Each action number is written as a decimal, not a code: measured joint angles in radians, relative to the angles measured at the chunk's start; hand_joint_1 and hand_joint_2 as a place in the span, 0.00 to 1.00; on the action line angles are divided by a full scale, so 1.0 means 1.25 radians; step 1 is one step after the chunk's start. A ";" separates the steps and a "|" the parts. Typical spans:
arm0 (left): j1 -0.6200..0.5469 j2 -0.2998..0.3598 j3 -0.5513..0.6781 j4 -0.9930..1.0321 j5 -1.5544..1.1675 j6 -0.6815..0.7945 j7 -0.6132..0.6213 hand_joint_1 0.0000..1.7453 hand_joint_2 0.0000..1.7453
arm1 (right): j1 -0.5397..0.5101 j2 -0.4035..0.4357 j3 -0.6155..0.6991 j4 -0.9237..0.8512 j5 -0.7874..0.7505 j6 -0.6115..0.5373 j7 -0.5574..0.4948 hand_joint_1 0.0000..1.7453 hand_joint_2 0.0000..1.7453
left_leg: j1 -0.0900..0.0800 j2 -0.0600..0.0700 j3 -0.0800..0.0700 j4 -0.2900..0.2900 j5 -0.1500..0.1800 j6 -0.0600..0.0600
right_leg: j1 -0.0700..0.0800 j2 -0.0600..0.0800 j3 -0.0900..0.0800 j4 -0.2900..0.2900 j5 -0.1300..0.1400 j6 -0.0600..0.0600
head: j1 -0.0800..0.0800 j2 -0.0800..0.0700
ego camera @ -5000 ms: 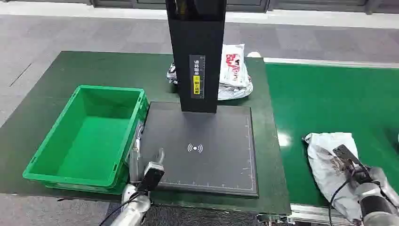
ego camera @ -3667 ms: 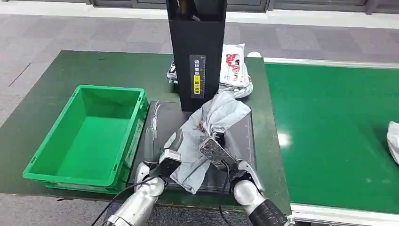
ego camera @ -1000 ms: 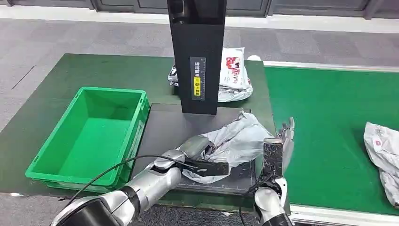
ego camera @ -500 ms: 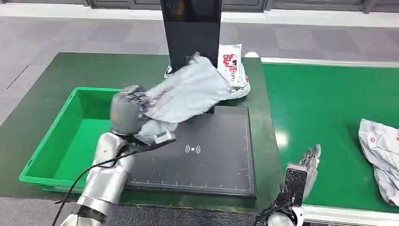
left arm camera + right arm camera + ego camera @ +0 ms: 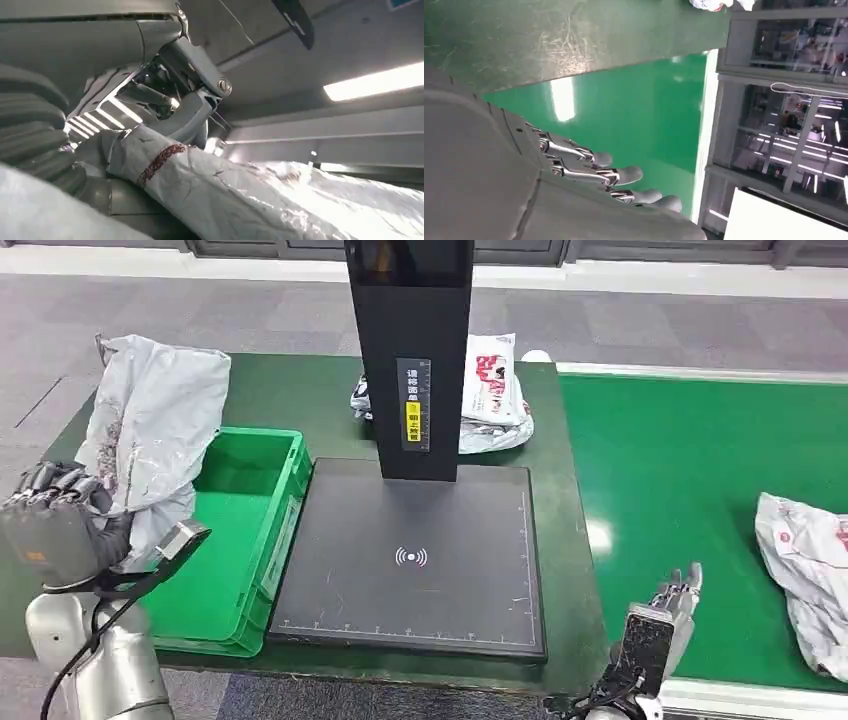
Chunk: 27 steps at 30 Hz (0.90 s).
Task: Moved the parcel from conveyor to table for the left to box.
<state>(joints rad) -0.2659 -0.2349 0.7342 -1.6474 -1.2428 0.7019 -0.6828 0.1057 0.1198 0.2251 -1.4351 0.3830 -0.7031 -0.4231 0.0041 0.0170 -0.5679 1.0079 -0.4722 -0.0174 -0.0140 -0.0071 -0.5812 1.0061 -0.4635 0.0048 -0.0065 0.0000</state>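
Observation:
My left hand (image 5: pixel 55 535) grips a crumpled grey parcel bag (image 5: pixel 150 435) and holds it up above the left end of the green box (image 5: pixel 255 505); the bag stands upright over the hand. In the left wrist view the same bag (image 5: pixel 240 195) lies across the curled fingers (image 5: pixel 175 107). My right hand (image 5: pixel 660 625) hovers high by the table's front right corner, fingers (image 5: pixel 624 175) straight and apart, holding nothing. Another grey parcel (image 5: pixel 805 565) lies on the green conveyor (image 5: pixel 690 460) at the far right.
A black scanner pad (image 5: pixel 415 560) with a tall black post (image 5: pixel 410 350) fills the table's middle. Behind the post lie two bagged parcels (image 5: pixel 495 390). The dark green table (image 5: pixel 290 390) ends at grey floor on the left and front.
My left hand has swung the grey bag from above the scanner pad leftward to over the green box's left end. The right hand has let go of the bag and is now raised by the conveyor's edge.

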 measured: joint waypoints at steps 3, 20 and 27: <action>0.028 -0.013 0.050 -0.053 -0.013 0.000 0.001 0.19 1.00 | -0.002 0.000 0.000 0.000 0.000 0.001 0.000 0.00 0.00 | 0.000 0.000 0.000 0.000 0.000 0.000 | 0.000 0.000 0.000 0.000 0.000 0.000 | 0.000 0.000; 0.223 0.171 -0.272 0.135 -0.118 -0.025 0.591 0.00 0.00 | -0.028 -0.008 0.000 0.004 0.007 0.028 0.014 0.00 0.00 | 0.000 -0.001 0.000 0.000 0.000 -0.002 | 0.002 -0.003 0.000 0.000 -0.001 -0.002 | 0.000 0.000; 0.215 0.211 -0.338 0.207 0.051 -0.012 0.538 0.00 0.00 | -0.034 -0.016 0.000 0.004 0.004 0.031 0.018 0.00 0.00 | 0.000 -0.002 0.000 0.000 0.000 -0.002 | 0.003 -0.003 0.000 0.000 -0.001 -0.002 | 0.000 0.000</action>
<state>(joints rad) 0.0023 0.0293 0.3117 -1.3883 -1.1792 0.6874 -0.0098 0.0637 0.0996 0.2251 -1.4302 0.3876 -0.6645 -0.4002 0.0041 0.0142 -0.5674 1.0081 -0.4723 -0.0201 -0.0107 -0.0110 -0.5817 1.0061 -0.4649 0.0018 -0.0065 0.0000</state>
